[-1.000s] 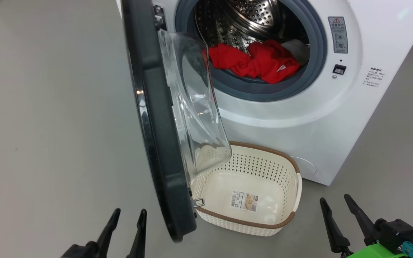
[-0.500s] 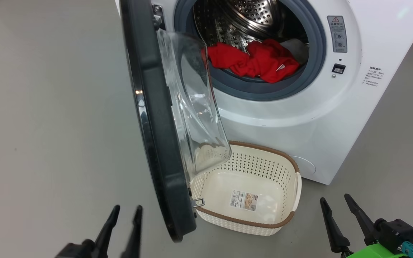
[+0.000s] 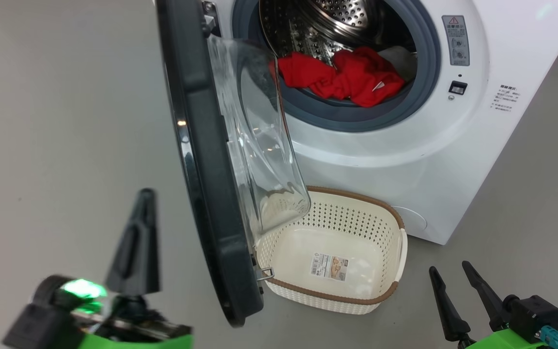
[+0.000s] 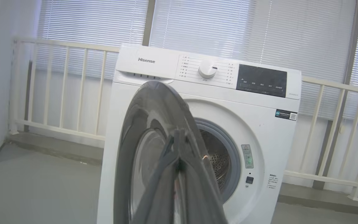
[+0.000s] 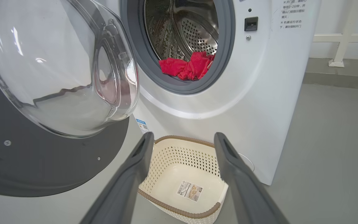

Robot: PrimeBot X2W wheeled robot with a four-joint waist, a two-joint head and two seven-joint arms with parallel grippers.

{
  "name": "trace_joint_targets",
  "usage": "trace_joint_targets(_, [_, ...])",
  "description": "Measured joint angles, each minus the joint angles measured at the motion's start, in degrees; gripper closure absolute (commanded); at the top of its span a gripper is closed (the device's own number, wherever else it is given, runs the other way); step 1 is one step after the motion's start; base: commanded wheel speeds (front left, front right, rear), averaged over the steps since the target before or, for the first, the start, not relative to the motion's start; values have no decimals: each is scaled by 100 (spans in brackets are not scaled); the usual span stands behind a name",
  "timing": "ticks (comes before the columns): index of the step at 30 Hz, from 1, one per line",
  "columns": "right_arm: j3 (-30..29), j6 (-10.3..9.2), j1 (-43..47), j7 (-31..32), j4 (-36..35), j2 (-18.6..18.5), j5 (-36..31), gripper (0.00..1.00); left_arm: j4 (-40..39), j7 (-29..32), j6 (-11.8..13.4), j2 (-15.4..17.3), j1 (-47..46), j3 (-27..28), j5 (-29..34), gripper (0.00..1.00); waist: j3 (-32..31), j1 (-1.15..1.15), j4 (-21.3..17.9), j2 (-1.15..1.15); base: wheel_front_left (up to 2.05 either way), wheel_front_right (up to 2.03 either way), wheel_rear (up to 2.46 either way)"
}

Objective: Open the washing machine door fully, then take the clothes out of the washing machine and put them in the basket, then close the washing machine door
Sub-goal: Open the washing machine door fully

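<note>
Washing machine (image 3: 405, 160): white front-loader on grey floor (image 3: 66, 121), with railing (image 4: 73, 90) and window blinds behind in the left wrist view.

Washing machine door (image 3: 201, 160): swung out on the hinge at the robot's left, roughly square to the machine front, near edge-on in the head view. Clear glass bowl (image 3: 259, 145) faces right and overlaps the left end of the basket (image 3: 356, 218) in that view.

Clothes (image 3: 351, 77): red bundle with a scrap of white, low in the perforated steel drum (image 3: 347, 14). Front fold rests on the lower lip of the grey rubber ring (image 3: 356, 118). Clear of both end effectors.

Basket: upright on the floor just before the machine, below the opening. Paper label (image 3: 330, 265) flat on its bottom.

Left end effector (image 3: 146, 198): held up at the lower left of the head view, beside the door's outer face and apart from it. Fingers pressed together, empty. Points toward the glossy black rim in the left wrist view.

Right end effector (image 3: 449, 266): low at the lower right of the head view, right of the basket and apart from it. Fingers spread, empty. Frames the basket's far end in the right wrist view.
</note>
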Motion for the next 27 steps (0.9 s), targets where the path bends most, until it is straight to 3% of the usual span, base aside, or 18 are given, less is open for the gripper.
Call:
trace_joint_targets(6, [27,0,-18,1,-20,-8,0,0,-147,0,-93,0,-53,-1132,163,100,45,0,-33,0,0,0,0])
trace_joint_targets(12, [63,0,-48,0,-27,-8,2,0,990,2,-189,14,60,-1869,-62,100,77,0,-81,0,0,0,0])
trace_joint_targets(18, [67,0,-53,0,-29,-9,5,0,1850,3,-193,30,65,-1948,-296,100,121,0,-112,0,0,0,0])
trace_joint_targets(27, [58,0,-133,0,-43,-40,42,0,1987,3,-119,12,57,-1722,-457,100,124,0,-80,0,0,0,0])
